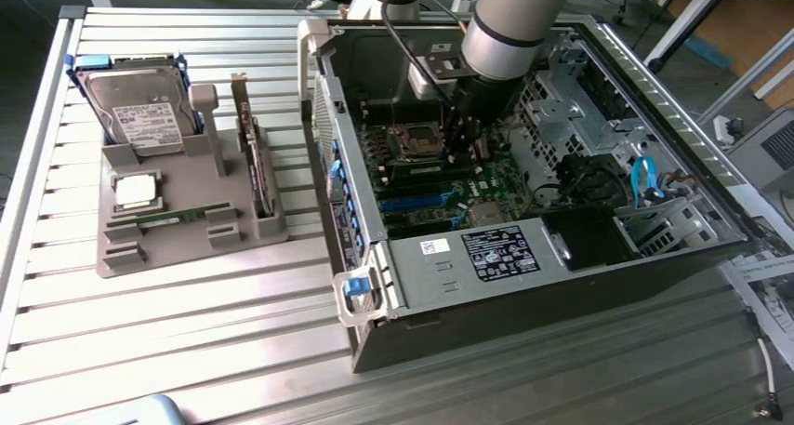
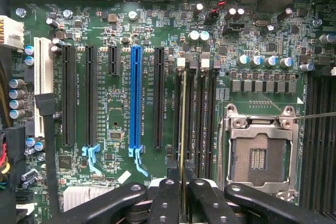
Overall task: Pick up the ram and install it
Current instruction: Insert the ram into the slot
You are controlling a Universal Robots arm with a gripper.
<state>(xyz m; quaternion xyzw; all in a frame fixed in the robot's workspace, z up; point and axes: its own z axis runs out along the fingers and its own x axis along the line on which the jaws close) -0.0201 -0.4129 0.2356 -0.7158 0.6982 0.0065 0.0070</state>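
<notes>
In the wrist view the ram [image 2: 183, 129] appears edge-on as a thin yellow-green line. My gripper [image 2: 184, 184] is shut on it, with one black finger [image 2: 167, 198] on each side. The stick runs in line with the black memory slots [image 2: 198, 114] beside the empty processor socket [image 2: 259, 153]; I cannot tell whether it touches a slot. In the exterior view my gripper [image 1: 466, 137] reaches down into the open computer case [image 1: 372, 258], just above the motherboard [image 1: 490, 179].
On the exterior view's left, a grey holder [image 1: 186, 234] carries a hard drive [image 1: 139, 104], a silver processor [image 1: 134, 191], an upright expansion card [image 1: 255, 155] and a thin green stick [image 1: 167, 218]. Case walls and a drive cage [image 1: 564, 109] hem the arm in.
</notes>
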